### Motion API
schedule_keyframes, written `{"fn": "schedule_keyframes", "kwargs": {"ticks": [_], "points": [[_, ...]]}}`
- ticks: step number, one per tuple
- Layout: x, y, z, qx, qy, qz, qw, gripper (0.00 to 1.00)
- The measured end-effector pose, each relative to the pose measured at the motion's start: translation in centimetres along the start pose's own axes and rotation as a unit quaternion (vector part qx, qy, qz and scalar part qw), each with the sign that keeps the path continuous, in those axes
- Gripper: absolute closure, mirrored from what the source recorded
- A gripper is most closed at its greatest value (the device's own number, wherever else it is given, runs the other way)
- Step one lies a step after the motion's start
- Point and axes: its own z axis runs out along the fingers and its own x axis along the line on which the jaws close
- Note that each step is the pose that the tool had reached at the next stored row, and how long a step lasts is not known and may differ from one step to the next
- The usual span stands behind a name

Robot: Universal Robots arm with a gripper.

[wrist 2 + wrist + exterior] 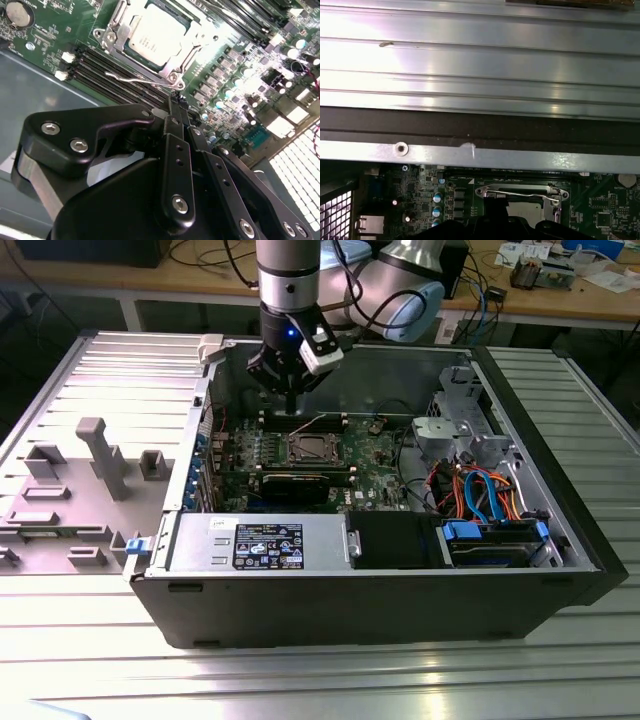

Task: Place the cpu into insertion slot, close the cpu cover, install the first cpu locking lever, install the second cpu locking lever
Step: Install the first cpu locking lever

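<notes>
Closed, empty hand (291,408) hovers above slot's (310,448) far edge.
The cover (115,44) sits down over cpu (159,36); lever (134,79) runs along that edge, just under fingertips (173,106).

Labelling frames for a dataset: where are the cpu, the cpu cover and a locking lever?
cpu (157,40): second wrist view, centre of its silvery top.
cpu cover (134,57): second wrist view, frame edge beside the chip.
locking lever (127,80): second wrist view, middle of the wire rod.
</notes>
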Motion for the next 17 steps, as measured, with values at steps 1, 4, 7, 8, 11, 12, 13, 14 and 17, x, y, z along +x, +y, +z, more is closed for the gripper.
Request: {"fn": "schedule_keyframes", "kwargs": {"ticks": [1,4,7,8,11,12,13,14,17], "points": [[-0.13,-0.03,0.07,-0.0009,0.0000,0.001,1.00000,0.89],[-0.54,-0.14,0.34,-0.0092,-0.0005,0.004,0.99995,0.89],[-0.77,-0.16,0.72,-0.0093,-0.0005,0.005,0.99994,0.89],[-0.89,-0.16,0.87,-0.0093,-0.0005,0.005,0.99994,0.89],[-1.24,-0.19,1.24,-0.0093,-0.0005,0.005,0.99994,0.89],[-1.37,-0.19,1.40,-0.0093,-0.0006,0.006,0.99994,0.89],[-1.57,-0.20,1.56,-0.0093,-0.0006,0.006,0.99994,0.89],[-1.66,-0.20,1.64,-0.0093,-0.0006,0.006,0.99994,0.89],[-1.77,-0.20,1.80,-0.0093,-0.0013,0.006,0.99994,0.89]]}}
